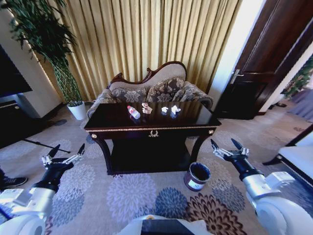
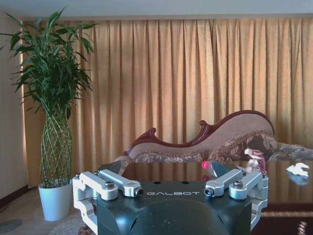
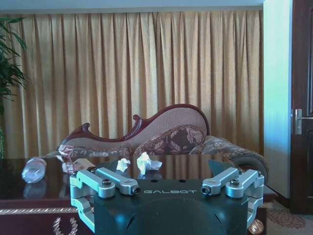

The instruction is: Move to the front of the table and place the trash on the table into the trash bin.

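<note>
The dark glossy table (image 1: 195,117) stands ahead at the middle of the head view. On its top lie the trash items: a clear bottle with a red cap (image 1: 133,112), a pinkish wrapper wad (image 1: 146,108) and two white paper wads (image 1: 165,110) (image 1: 175,109). The dark round trash bin (image 1: 197,176) sits on the carpet by the table's front right leg. My left gripper (image 1: 68,148) hangs open, low and left of the table. My right gripper (image 1: 223,142) is open too, just right of the bin. The right wrist view shows the bottle (image 3: 33,170), wrapper (image 3: 66,155) and paper wads (image 3: 148,162) on the tabletop.
A floral sofa (image 1: 151,88) stands right behind the table against yellow curtains. A tall plant in a white pot (image 1: 76,110) is at the back left, a dark cabinet (image 1: 14,112) at the left and a dark door (image 1: 264,58) at the right. Patterned carpet lies before the table.
</note>
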Robot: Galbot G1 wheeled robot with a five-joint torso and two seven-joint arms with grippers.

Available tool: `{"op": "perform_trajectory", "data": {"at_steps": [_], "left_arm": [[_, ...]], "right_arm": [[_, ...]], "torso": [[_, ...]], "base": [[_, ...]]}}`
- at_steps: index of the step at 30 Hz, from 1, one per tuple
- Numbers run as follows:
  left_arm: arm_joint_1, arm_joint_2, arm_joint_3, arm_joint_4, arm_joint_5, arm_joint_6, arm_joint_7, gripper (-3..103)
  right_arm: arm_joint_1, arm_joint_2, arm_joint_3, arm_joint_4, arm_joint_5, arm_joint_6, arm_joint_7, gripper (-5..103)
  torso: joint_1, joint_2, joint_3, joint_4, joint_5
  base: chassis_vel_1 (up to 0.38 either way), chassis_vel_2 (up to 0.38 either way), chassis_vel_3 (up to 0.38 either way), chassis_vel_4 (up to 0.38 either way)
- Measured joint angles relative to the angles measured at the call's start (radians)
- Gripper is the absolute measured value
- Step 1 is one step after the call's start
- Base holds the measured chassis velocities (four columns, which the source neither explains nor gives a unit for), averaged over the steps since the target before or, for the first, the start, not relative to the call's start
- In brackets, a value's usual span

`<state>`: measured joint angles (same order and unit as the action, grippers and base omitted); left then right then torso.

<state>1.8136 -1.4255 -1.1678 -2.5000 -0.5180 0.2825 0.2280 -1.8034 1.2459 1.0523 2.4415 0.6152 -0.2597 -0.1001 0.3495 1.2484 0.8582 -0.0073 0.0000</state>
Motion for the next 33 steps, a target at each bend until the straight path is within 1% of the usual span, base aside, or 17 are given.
{"op": "perform_trajectory", "data": {"at_steps": [16,22,24,27,28,29,30,32,33], "left_arm": [[0.003,-0.004,-0.003,0.0,-0.009,-0.003,0.002,100],[0.009,-0.003,-0.009,0.0,-0.03,-0.011,0.002,100],[0.015,0.001,-0.011,0.0,-0.03,-0.019,0.002,100],[0.018,0.004,-0.012,0.0,-0.03,-0.021,0.001,100],[0.018,0.004,-0.012,0.0,-0.03,-0.021,0.001,100],[0.019,0.006,-0.013,0.0,-0.03,-0.021,0.001,100],[0.021,0.009,-0.016,0.0,-0.03,-0.021,0.0,100],[0.023,0.012,-0.021,0.0,-0.032,-0.021,-0.001,100],[0.023,0.012,-0.021,0.0,-0.032,-0.021,-0.001,100]], "right_arm": [[-0.009,0.003,-0.006,0.008,-0.017,0.006,0.003,100],[-0.009,-0.015,-0.018,0.001,-0.029,0.015,0.016,100],[-0.001,-0.033,-0.023,-0.005,-0.024,0.003,0.028,100],[0.012,-0.073,-0.028,-0.007,0.018,-0.033,0.062,100],[0.012,-0.073,-0.028,-0.007,0.018,-0.033,0.062,100],[0.02,-0.092,-0.03,-0.008,0.045,-0.054,0.082,100],[0.04,-0.127,-0.032,-0.012,0.099,-0.09,0.111,100],[0.074,-0.165,-0.034,-0.02,0.177,-0.135,0.137,100],[0.074,-0.165,-0.034,-0.02,0.177,-0.135,0.137,100]], "torso": [[0.0,0.0,0.0,-0.0002,-0.0001],[0.0,0.0,0.0,-0.0003,-0.0002],[0.001,-0.001,0.0,-0.0002,-0.0001],[0.002,-0.001,0.001,-0.0002,-0.0001],[0.002,-0.001,0.001,-0.0002,-0.0001],[0.001,-0.001,0.0,-0.0001,-0.0004],[0.0,0.0,0.0,-0.0004,-0.0001],[-0.001,0.001,-0.001,-0.0005,-0.0001],[-0.001,0.001,-0.001,-0.0005,-0.0001]], "base": [[-0.236,0.22,0.233,-0.223],[-0.226,0.246,0.245,-0.228],[-0.178,0.141,0.175,-0.136],[-0.038,0.057,0.059,-0.069],[0.0,0.0,0.0,0.0],[0.0,0.0,0.0,0.0],[0.0,0.0,0.0,0.0],[0.031,-0.036,-0.055,0.035],[0.031,-0.052,-0.055,0.035]]}}
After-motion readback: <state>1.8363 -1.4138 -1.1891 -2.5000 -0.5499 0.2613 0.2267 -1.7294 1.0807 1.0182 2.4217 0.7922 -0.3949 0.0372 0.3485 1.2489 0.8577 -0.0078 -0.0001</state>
